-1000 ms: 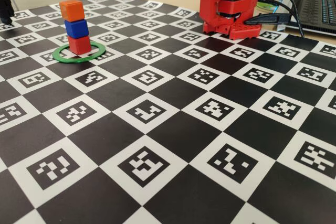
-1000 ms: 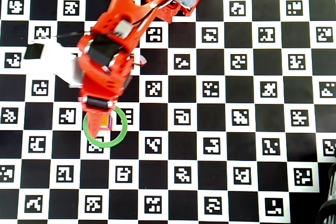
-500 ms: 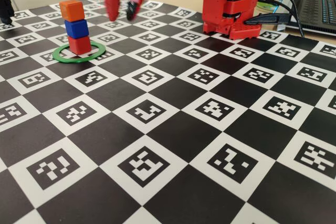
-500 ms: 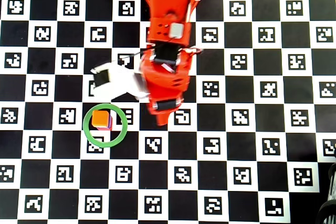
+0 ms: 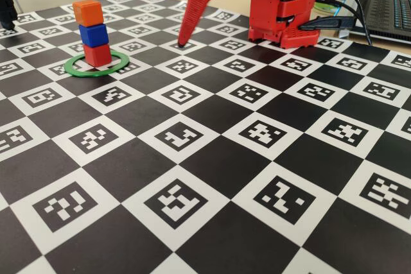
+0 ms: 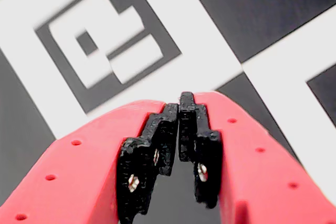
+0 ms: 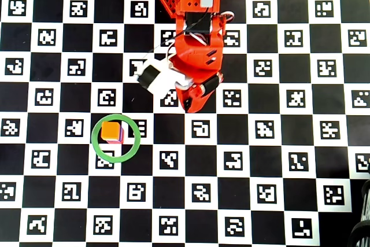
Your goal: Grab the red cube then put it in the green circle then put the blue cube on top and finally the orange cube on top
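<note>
In the fixed view the red cube (image 5: pixel 97 54) stands inside the green circle (image 5: pixel 114 68). The blue cube (image 5: pixel 94 34) sits on it and the orange cube (image 5: pixel 87 12) tops the stack. From above only the orange cube (image 7: pixel 110 129) shows clearly, inside the green circle (image 7: pixel 138 137). My gripper (image 5: pixel 182 44) is shut and empty, with its tip pointing down near the mat, well to the right of the stack. In the wrist view the gripper (image 6: pixel 180 100) has its black pads together over a white marker square. The overhead view shows the gripper (image 7: pixel 188 108) up and right of the ring.
The red arm base (image 5: pixel 282 11) stands at the mat's far edge, with cables and a laptop (image 5: pixel 392 11) to its right. A black object (image 5: pixel 6 8) sits at the far left edge. The checkered marker mat (image 5: pixel 212 158) covers the table.
The arm has swung away from the stack and drawn back toward its base, rightward in the fixed view. The three-cube stack has stayed put in the ring.
</note>
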Motion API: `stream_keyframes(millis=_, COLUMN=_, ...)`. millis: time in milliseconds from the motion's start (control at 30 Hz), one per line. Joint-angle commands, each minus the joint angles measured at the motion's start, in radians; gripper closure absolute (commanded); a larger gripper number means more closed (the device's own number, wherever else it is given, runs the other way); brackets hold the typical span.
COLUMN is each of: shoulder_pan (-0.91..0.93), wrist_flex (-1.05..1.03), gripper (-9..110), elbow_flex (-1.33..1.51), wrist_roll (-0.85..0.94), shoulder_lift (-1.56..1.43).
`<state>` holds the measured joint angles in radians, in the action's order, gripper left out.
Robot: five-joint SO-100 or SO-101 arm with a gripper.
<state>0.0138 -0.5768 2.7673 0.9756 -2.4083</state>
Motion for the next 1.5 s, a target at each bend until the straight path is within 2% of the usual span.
stream_keyframes(millis=0, shoulder_pan=-0.006, wrist_flex=-0.002, gripper=107, elbow_flex=0.035, wrist_roll=0.081, shoulder_lift=-0.107)
stream_keyframes(millis=367, shoulder_pan=0.009, wrist_flex=-0.066, gripper=107, elbow_flex=0.273, wrist_roll=0.156, shoulder_lift=-0.364)
stream_keyframes(millis=800, shoulder_pan=-0.002, wrist_flex=-0.311, gripper=106, elbow_flex=0.400, wrist_roll=0.219, shoulder_lift=-0.673)
stream_keyframes(millis=1467, shoulder_pan=0.015, wrist_flex=-0.689, gripper=107, elbow_flex=0.402, wrist_roll=0.262, shoulder_lift=-0.951)
